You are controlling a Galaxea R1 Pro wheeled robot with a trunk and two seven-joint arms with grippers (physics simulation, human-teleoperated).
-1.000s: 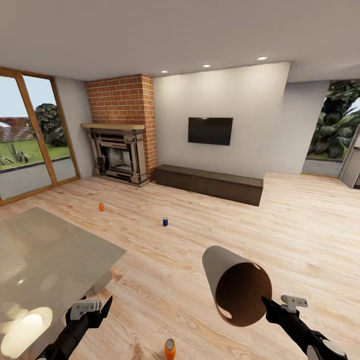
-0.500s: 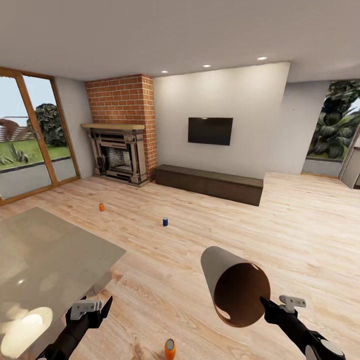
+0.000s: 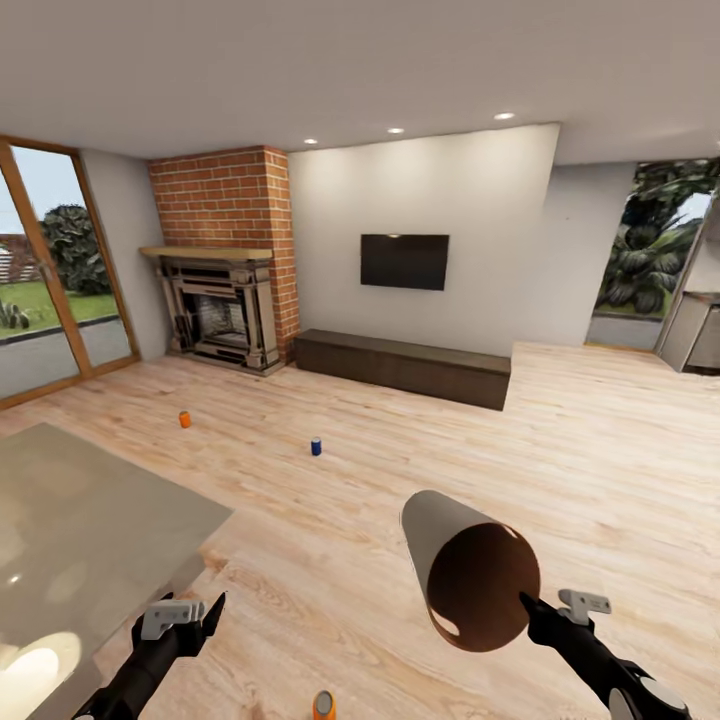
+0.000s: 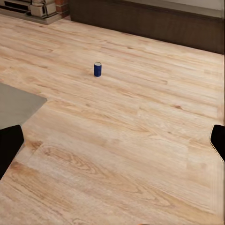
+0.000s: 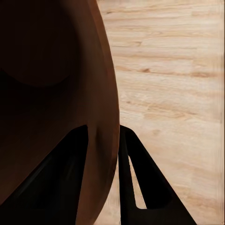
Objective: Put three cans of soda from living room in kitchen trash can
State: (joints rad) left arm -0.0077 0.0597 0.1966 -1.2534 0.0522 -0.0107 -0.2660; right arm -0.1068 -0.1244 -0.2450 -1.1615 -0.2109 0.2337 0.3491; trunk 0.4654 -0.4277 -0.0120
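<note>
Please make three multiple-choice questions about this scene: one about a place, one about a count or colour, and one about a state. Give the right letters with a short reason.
1. Where does the dark blue can stand?
A. On the wood floor, in the open
B. On the grey low table
C. On the fireplace shelf

2. How many orange cans show in the head view?
A. None
B. Two
C. Four

3. What is the right tool doing?
A. Hanging open and empty
B. Shut on a can
C. Shut on the rim of the trash can

Answers:
1. A: the dark blue can stands alone on the planks of the floor.
2. B: one orange can stands far off near the fireplace, another orange can stands close, between the arms.
3. C: the right tool grips the rim of the trash can, which is held tipped with its dark inside facing the camera.
</note>
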